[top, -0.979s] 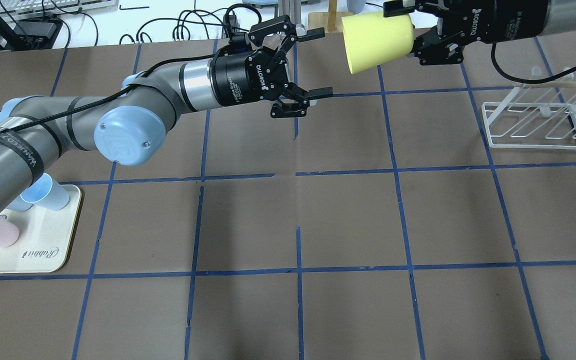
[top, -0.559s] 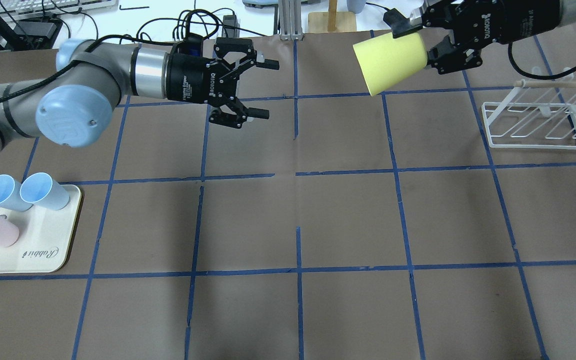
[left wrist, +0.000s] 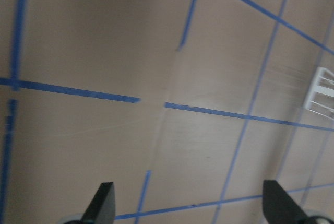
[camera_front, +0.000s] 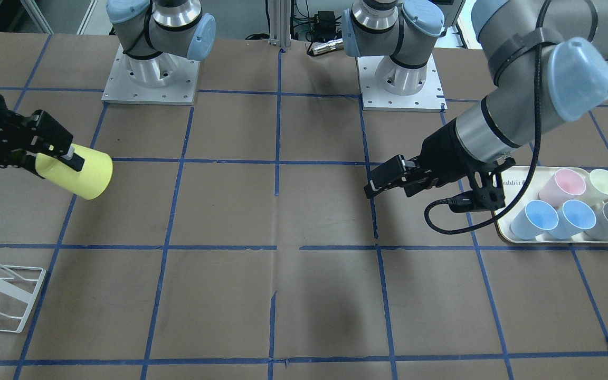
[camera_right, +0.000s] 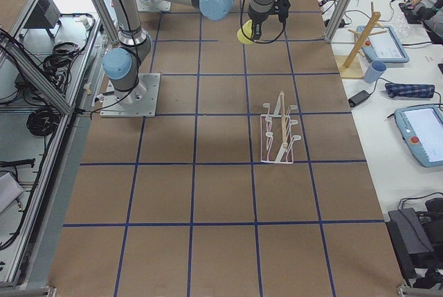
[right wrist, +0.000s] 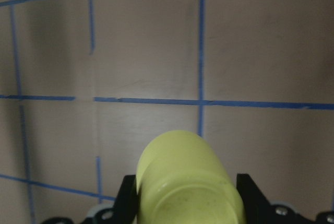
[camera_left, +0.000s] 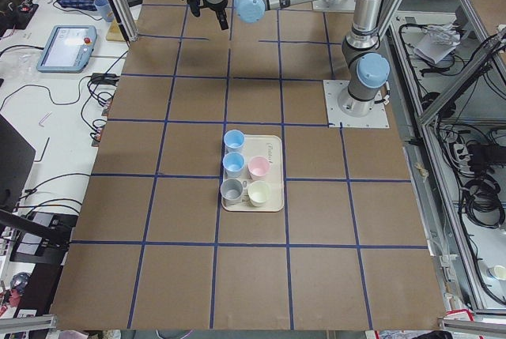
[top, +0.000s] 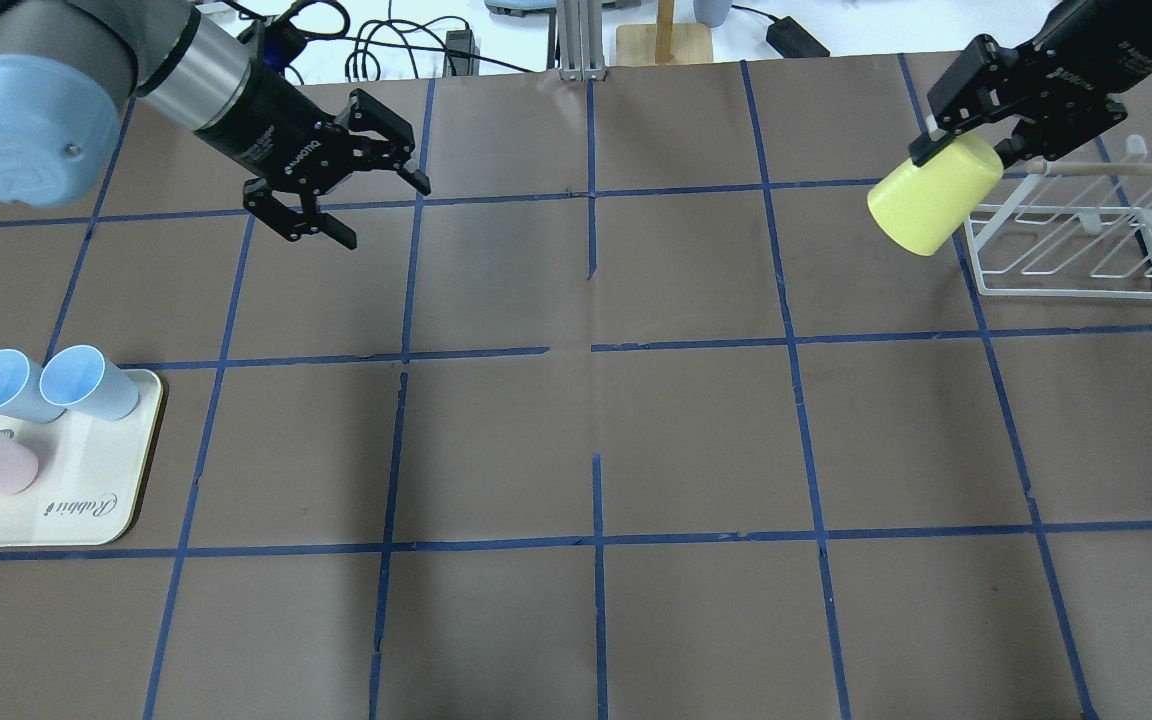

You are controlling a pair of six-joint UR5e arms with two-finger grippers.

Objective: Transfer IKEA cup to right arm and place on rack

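Handover done — right gripper [top: 966, 155] clamps bright lemon-yellow plastic cup [top: 926, 210] near white wire rack [top: 1076, 293]; left gripper [top: 383, 212] wide, empty — racking remains.

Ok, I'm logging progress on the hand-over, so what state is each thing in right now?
Bright lemon-yellow plastic cup: gripped, tilted, off the table, near the rack but not on it.
Right gripper: fingers shut on the cup.
Left gripper: fingers open, empty.
White wire rack: standing on the table, no cup on it.
Cream rounded tray: holding five upright pastel cups.
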